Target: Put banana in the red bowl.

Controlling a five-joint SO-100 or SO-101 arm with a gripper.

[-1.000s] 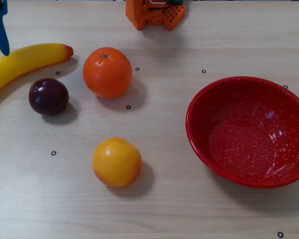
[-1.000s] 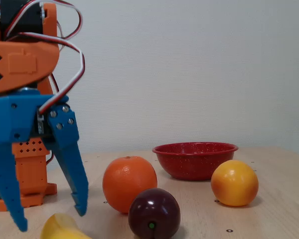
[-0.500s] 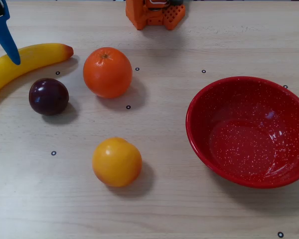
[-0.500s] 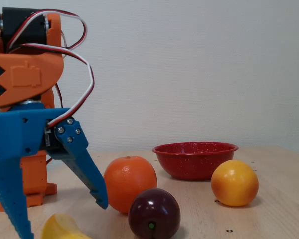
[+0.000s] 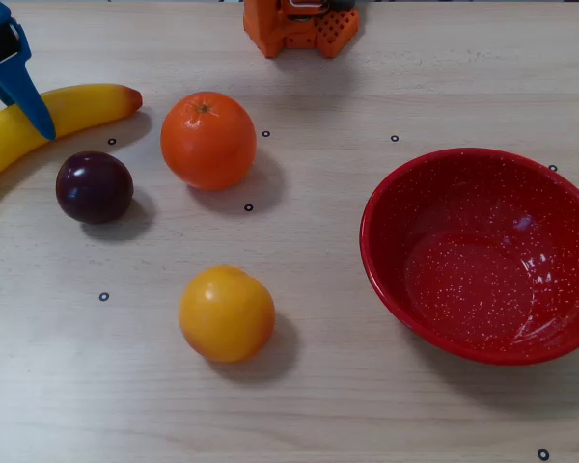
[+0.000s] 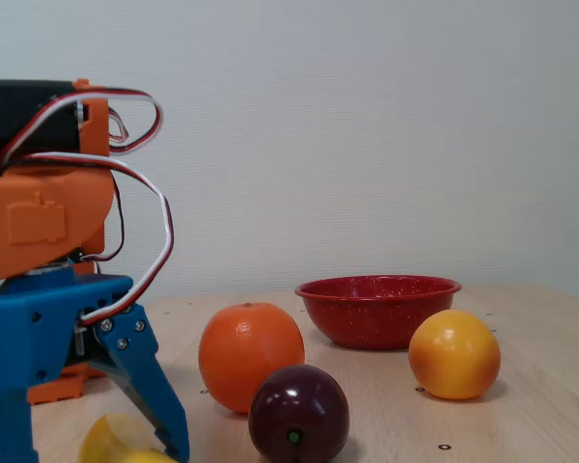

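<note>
While blue fingers (image 6: 154,400) straddle it, smooth curved banana (image 5: 53,116) lies flat.

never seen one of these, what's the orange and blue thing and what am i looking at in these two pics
It is a small robot arm: orange body, with a blue two-finger gripper at its end. One picture looks straight down on the table; the other is taken from a camera standing low at table level, looking across it.

On the wooden table lie a yellow banana, an orange, a dark purple plum, a round yellow-orange fruit and an empty red speckled bowl.

The gripper is open, its fingers spread on either side of the banana and low over it in the fixed view. Nothing is held yet. The orange block at the top of the overhead view is the arm's base.
</note>
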